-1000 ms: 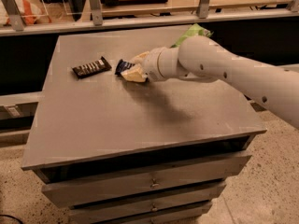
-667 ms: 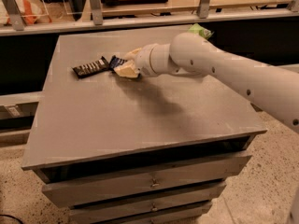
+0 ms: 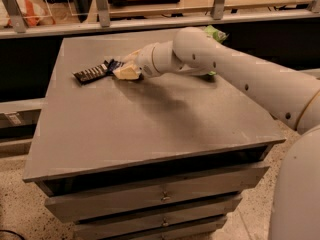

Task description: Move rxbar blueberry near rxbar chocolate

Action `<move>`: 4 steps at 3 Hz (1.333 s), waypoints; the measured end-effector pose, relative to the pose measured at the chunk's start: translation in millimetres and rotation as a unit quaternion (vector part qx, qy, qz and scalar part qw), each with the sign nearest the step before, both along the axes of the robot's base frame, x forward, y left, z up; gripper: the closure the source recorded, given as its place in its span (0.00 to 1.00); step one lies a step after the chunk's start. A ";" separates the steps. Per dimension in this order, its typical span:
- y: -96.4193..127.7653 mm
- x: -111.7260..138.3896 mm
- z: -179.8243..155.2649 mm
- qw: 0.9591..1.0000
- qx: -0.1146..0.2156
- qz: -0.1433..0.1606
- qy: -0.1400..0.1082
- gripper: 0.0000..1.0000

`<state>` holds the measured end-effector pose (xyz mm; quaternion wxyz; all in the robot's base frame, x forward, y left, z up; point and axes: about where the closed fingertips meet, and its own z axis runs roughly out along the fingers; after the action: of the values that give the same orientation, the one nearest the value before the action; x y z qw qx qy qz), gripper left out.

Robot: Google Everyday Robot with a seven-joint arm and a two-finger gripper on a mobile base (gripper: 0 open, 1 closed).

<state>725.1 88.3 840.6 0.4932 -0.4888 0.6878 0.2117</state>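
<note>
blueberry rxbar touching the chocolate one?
Yes. In the camera view the rxbar blueberry runs up to the rxbar chocolate with no gap visible. The hand is at its other end.

The tool (image 3: 126, 72), at the far left of the surface (image 3: 150, 129), covers all but the left end of the rxbar blueberry (image 3: 112, 65), the arm (image 3: 250, 79) hides most of a green packet (image 3: 216, 33) beyond it, and the lettering on the rxbar chocolate (image 3: 90, 74) is too small to read.
</note>
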 end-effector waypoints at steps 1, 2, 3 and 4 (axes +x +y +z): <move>6.4 2.6 -2.1 1.000 0.000 0.010 0.014 0.34; 9.3 4.1 -1.5 1.000 0.001 0.014 0.020 0.12; 8.4 3.7 1.9 0.999 0.011 0.016 0.028 0.00; -0.7 0.5 17.5 0.998 0.043 0.024 0.026 0.00</move>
<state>725.6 87.6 858.1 0.4901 -0.4781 0.6787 0.2657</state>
